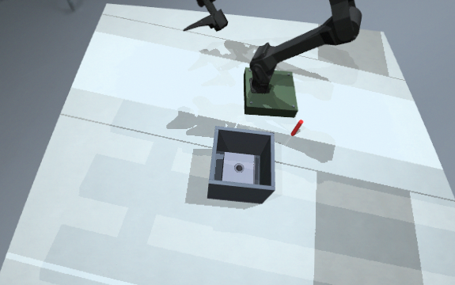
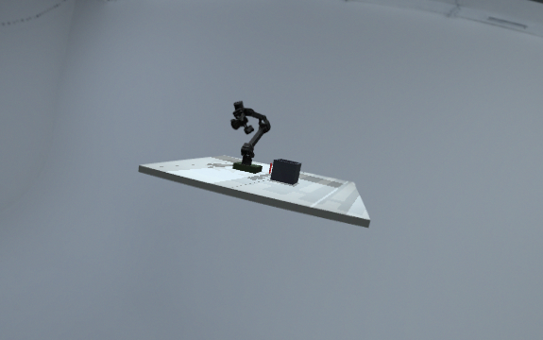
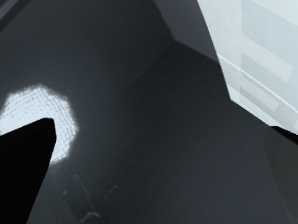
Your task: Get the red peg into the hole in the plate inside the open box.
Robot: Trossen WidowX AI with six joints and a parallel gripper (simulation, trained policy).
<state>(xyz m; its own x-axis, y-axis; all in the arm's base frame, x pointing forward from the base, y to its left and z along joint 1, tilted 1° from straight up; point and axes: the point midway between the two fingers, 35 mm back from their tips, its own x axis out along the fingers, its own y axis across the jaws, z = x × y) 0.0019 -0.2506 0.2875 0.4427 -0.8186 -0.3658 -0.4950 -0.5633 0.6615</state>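
Note:
The red peg (image 1: 297, 127) (image 2: 270, 168) stands upright on the table, between the arm's base and the box, toward the right in the top view. The open dark box (image 1: 235, 192) (image 2: 286, 173) stands in front of the base. At its bottom lies a pale plate (image 1: 231, 160) with a round hole (image 1: 239, 168), and nothing shows in the hole. My gripper (image 3: 164, 133) is open with nothing between its fingers. It is raised high near the base, well away from peg and box, and is partly out of frame in the top view.
The arm rises from a green base block (image 1: 282, 93) (image 2: 247, 167) behind the box. The table (image 1: 172, 253) shows patches of shadow, and its edges show in the top and exterior views. The wrist view shows mostly dark surroundings, a bright round light and a corner of the pale table (image 3: 265, 55).

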